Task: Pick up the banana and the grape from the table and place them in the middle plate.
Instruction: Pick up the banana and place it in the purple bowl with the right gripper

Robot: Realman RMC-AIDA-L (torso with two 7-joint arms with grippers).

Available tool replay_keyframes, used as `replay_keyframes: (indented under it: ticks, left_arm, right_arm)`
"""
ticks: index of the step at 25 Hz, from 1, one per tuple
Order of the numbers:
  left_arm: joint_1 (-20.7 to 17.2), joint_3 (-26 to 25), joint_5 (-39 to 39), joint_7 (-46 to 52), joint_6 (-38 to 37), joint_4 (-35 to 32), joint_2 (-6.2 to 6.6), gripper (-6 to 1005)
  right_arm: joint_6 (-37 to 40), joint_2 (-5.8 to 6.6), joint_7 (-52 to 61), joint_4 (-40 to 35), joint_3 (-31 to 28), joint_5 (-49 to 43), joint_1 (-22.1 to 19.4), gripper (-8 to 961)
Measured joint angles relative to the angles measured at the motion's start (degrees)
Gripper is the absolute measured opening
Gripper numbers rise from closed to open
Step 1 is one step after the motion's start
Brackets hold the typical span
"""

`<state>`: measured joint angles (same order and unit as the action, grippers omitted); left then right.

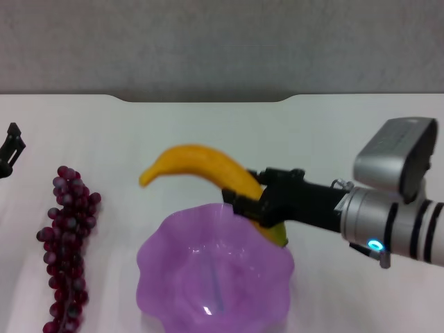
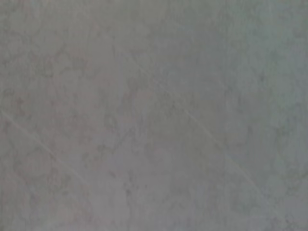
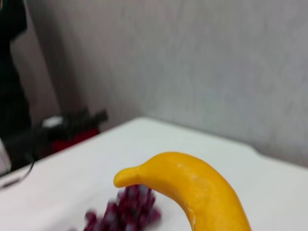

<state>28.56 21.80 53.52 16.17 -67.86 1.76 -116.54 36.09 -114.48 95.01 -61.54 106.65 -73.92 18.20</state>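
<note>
Carrying the banana (image 1: 201,165) in my right gripper (image 1: 251,206), fingers clamped near its greenish end | it hangs over the middle plate's (image 1: 161,276) 12 o'clock rim | I should centre, lower, then release | the grape (image 1: 66,246) lies at the plate's 9 o'clock | left gripper (image 1: 10,148) parked.

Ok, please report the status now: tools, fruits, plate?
Right tool shut on curved yellow banana, above translucent purple scalloped plate. Left tool parked at table edge. Dark red grape bunch on white table.
</note>
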Motion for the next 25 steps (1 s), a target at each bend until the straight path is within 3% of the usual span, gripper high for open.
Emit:
replay_keyframes:
  ticks: [12,25]
  left_arm:
    - [-0.06,0.00,0.00,0.00,0.01,0.00,0.08,894]
    - [0.15,0.00,0.00,0.00,-0.08,0.00,0.09,893]
  right_arm:
    - [-1.43,-0.46,29.00,-13.70,7.29,-34.60,-2.81,549]
    - [2.26,-0.23,36.62,-10.85,7.30,-39.84,-0.66,548]
